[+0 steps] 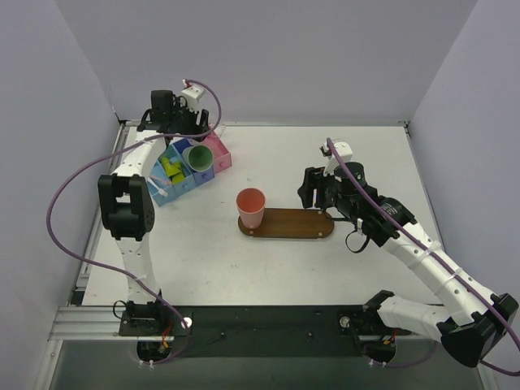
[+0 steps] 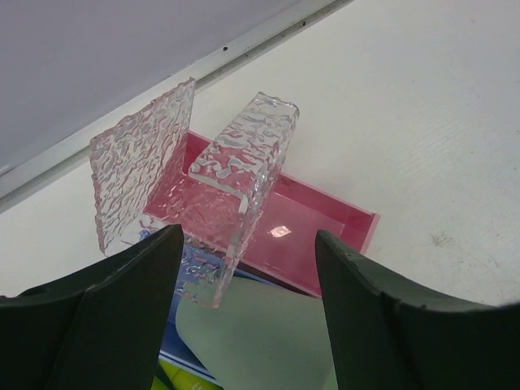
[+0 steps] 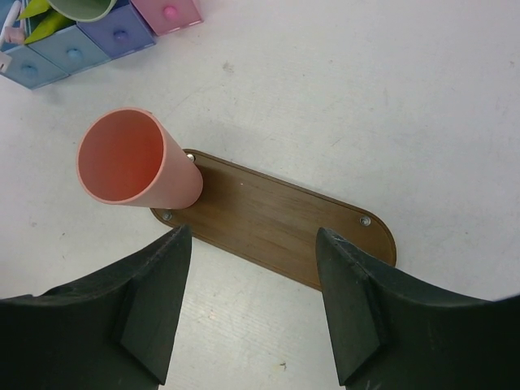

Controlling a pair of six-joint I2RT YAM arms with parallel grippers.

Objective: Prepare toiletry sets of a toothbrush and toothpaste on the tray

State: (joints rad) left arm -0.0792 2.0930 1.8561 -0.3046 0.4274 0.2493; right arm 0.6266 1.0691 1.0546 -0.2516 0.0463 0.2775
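Just beneath right claw (image 3: 252, 244) — tray (image 3: 280, 213).

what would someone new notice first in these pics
A salmon-pink cup stands on the left end of the dark wooden tray at mid-table, the open right claw hovering above the tray. At far left, coloured bins hold a green cup and yellow-green tubes, under the left claw.

No lettering, label, brand mark, number or sign can be read in any of the three views. The tray (image 3: 276, 223) shows only bare wood grain with small pale dots near its ends. The salmon-pink cup (image 3: 150, 175) is plain. The coloured box bins (image 3: 122, 36) show only a round knob on each front, with nothing legible on them.
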